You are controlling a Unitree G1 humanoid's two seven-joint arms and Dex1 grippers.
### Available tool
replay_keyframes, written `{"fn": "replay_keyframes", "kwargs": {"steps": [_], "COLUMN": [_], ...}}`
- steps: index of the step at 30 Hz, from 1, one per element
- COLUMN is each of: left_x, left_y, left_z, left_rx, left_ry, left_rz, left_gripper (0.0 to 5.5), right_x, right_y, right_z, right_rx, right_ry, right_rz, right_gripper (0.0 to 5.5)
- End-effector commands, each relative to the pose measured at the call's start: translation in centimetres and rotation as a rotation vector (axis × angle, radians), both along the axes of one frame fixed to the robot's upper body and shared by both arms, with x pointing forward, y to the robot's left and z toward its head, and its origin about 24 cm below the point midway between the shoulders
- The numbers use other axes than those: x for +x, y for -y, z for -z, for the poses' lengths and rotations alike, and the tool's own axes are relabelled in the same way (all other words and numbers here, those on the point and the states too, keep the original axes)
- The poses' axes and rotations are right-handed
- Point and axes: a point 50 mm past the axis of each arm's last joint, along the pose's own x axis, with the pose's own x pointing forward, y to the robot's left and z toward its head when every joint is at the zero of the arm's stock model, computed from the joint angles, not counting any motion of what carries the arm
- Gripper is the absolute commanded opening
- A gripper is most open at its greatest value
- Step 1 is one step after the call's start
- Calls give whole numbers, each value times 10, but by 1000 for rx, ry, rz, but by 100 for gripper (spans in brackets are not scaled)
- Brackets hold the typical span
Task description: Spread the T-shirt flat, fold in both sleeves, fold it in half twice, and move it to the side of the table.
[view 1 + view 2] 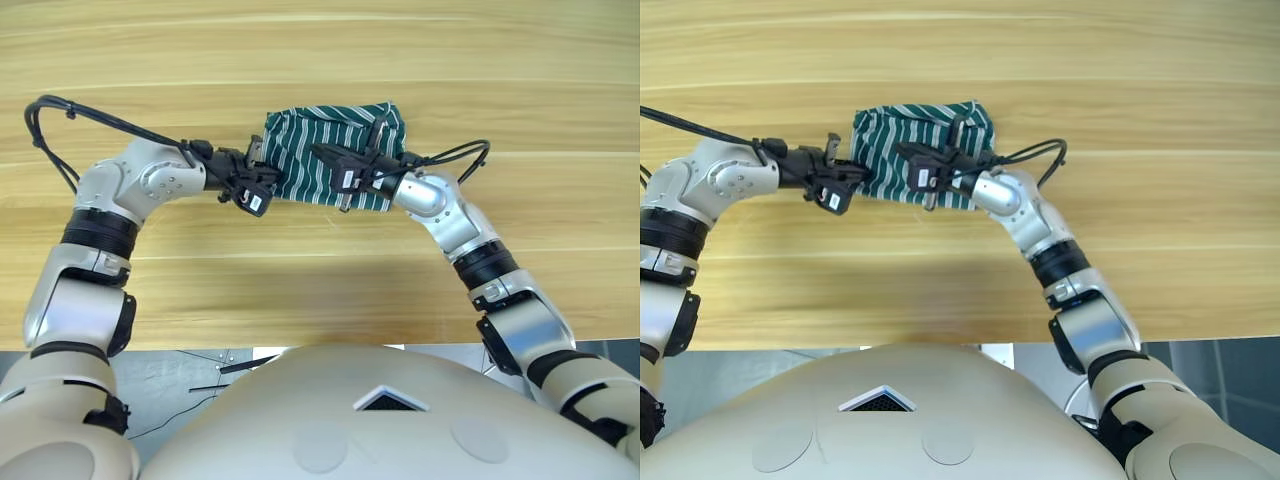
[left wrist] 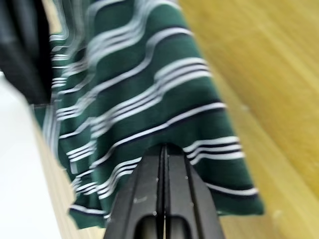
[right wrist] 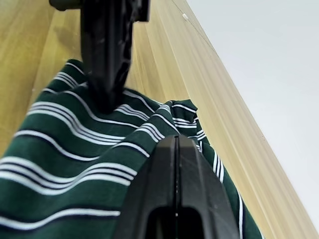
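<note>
Left gripper (image 1: 268, 178) and right gripper (image 1: 320, 152), fingers pressed together, each pinch one folded green T-shirt (image 1: 300, 135) with white stripes. It lies on the wooden table (image 1: 320, 60), between the two arms.

Green white-striped T-shirt (image 1: 330, 150), folded compact, on table centre.

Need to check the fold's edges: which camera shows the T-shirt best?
Left eye view: the folded T-shirt shows nearly its whole outline against the table. The right eye view matches it. Both wrist views give close patches of stripes, no outline.
</note>
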Motion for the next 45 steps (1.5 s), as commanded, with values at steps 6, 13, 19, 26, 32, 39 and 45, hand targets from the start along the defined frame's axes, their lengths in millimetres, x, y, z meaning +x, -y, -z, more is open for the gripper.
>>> {"fn": "replay_keyframes", "kwargs": {"steps": [6, 13, 19, 26, 32, 39, 45], "left_x": [-20, -26, -28, -30, -31, -30, -28], "left_y": [5, 12, 14, 14, 15, 18, 20], "left_z": [27, 34, 39, 45, 47, 48, 47], "left_rx": [172, 178, 163, 147, 136, 130, 128], "left_ry": [-51, -68, -73, -86, -89, -85, -81], "left_rz": [126, 154, 152, 146, 144, 145, 150], "left_gripper": [0, 0, 0, 0, 0, 0, 0], "right_x": [12, 38, 47, 53, 40, 8, 24], "right_y": [-1, 21, 38, 40, 29, 11, 23], "right_z": [9, 24, 35, 21, -18, -5, 31], "right_rx": [-57, -148, -193, -93, 79, 13, -114], "right_ry": [-20, -30, -56, -31, 47, -80, -179], "right_rz": [63, 277, 371, 380, 219, 13, 149], "right_gripper": [2, 2, 2, 2, 2, 2, 2]}}
